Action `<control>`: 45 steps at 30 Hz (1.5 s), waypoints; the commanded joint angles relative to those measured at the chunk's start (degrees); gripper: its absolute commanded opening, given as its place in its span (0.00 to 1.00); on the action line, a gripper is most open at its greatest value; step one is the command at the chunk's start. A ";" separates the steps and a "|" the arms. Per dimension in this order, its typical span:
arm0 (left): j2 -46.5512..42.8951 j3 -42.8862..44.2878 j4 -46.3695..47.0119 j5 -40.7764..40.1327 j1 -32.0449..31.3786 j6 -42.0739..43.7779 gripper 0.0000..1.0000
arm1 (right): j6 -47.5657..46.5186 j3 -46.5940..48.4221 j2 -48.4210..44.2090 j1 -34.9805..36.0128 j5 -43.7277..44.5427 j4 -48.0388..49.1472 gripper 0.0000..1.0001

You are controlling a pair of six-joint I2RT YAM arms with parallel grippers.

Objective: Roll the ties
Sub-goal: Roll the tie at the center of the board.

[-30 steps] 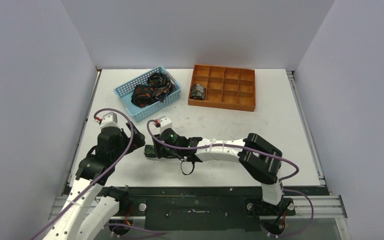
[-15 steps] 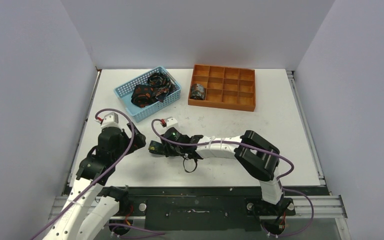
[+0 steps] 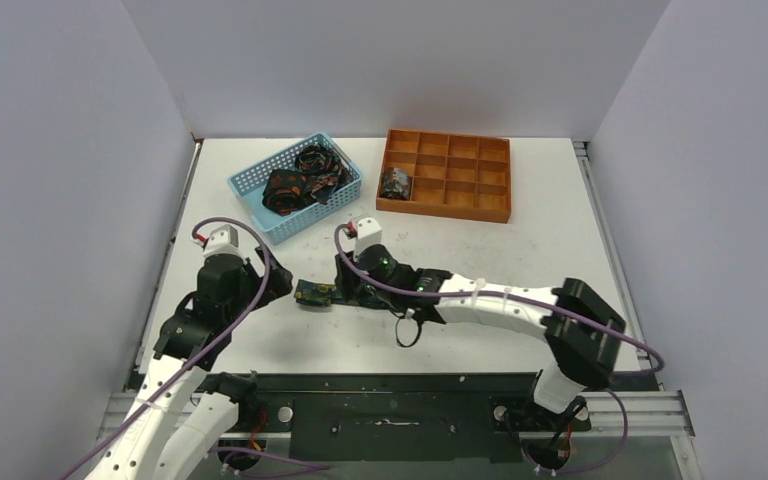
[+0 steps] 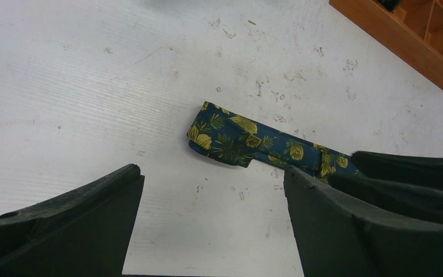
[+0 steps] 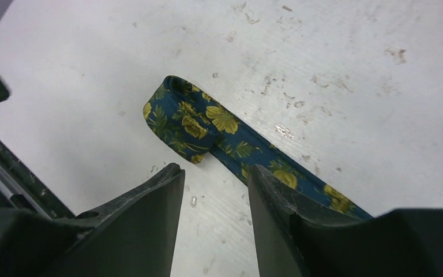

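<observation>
White matte desk [image 3: 560,250], scuffed and speckled with small dark marks, boxed in by plain grey walls. Two white-and-black arms, purple cables looped over them.

Orange tray [image 3: 445,212], far centre-right: rigid, rectangular, divided into a grid of square compartments. One rolled tie [image 3: 396,183], a dark compact cylinder, sits in a compartment of the leftmost column.

Light-blue basket [image 3: 250,212], far left: plastic mesh, rectangular, set at an angle. Bundled ties [image 3: 295,185] inside, dark fabric with orange print, loosely heaped.

Floral tie [image 4: 248,141], on the desk at near centre-left, between the two end effectors: navy woven fabric, yellow-green flower and leaf print, a long flat narrow strip. Its left end is folded over into a short loose loop.

Left end effector [image 4: 210,173]: black wedge-shaped fingers spread wide, nothing between them, above the desk just left of the tie's folded end.

Right end effector [image 5: 214,173]: black fingers part-spread, bare desk in the gap, not pinching anything. The strip runs under one finger; the folded end lies just past the tips.
</observation>
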 commanded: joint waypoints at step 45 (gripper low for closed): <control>-7.93 -27.43 17.78 8.94 0.40 -29.07 0.68 | -0.93 9.09 14.93 -10.09 -3.67 7.36 0.57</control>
